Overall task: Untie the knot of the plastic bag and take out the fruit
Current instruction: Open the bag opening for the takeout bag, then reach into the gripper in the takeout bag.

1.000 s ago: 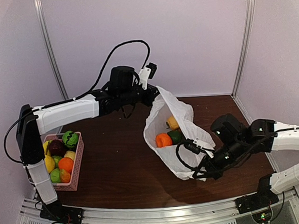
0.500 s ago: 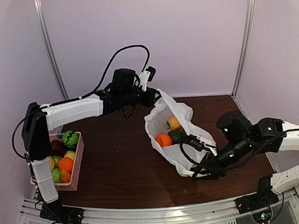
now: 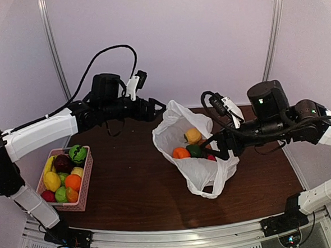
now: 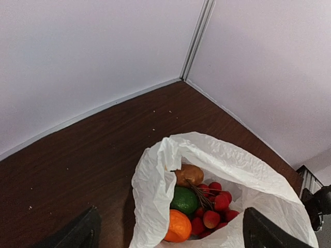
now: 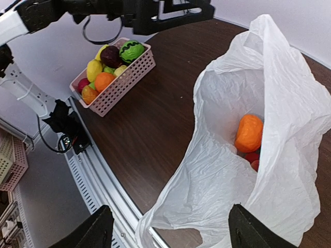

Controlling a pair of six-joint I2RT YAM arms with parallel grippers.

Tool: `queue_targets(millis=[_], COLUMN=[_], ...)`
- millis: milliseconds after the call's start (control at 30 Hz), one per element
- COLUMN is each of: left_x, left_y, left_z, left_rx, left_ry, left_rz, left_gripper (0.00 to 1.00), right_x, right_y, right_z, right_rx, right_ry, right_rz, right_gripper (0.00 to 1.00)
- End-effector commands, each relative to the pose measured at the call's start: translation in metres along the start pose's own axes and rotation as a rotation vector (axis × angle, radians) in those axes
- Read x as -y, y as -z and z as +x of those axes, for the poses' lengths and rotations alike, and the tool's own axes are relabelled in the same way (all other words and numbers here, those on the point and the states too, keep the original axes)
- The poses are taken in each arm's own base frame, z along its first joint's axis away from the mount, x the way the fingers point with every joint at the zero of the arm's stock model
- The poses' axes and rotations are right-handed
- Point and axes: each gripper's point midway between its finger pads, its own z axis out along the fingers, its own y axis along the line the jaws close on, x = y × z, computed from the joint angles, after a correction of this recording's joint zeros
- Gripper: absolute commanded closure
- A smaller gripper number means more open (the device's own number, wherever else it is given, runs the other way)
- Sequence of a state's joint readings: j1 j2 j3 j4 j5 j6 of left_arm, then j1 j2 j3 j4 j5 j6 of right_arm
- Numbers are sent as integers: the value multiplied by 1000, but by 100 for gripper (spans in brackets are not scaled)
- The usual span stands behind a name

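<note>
The white plastic bag lies slumped on the brown table with its mouth wide open; the knot is not in view. Inside it are an orange fruit, a green one, a yellow-brown one and red berries. My left gripper hovers open just left of the bag's upper edge, apart from it; in its wrist view the left gripper looks down into the mouth. My right gripper is open above the bag's right side, and the right gripper holds nothing.
A pink basket with several fruits stands at the table's front left, and the pink basket also shows in the right wrist view. The metal rail runs along the near table edge. Walls close the back and the right side.
Both grippers opened and let go of the bag. The left arm drew back to the left, the right arm rose and swung toward the back. The bag sagged onto the table.
</note>
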State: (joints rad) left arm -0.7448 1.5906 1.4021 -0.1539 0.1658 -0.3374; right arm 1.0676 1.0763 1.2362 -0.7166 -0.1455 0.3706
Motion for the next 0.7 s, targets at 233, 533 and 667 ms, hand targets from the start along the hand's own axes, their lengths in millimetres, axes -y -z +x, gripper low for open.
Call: queue_targets(millis=[233,533,667], left_x=[6,2,-6], left_y=[28,9,-3], left_z=[91,104,116], left_rx=[-130,-112,-127], left_ry=[310,434,466], left_rz=[74,94,62], left_gripper=[2,2,2], right_x=[49,87,107], right_y=[-75,-134,-150], right_z=[-8,-27,-32], right_rx=[-51,-75,-94], right_ry=[21,-3,-9], right_rz=[309,445,512], right_gripper=[27,33,33])
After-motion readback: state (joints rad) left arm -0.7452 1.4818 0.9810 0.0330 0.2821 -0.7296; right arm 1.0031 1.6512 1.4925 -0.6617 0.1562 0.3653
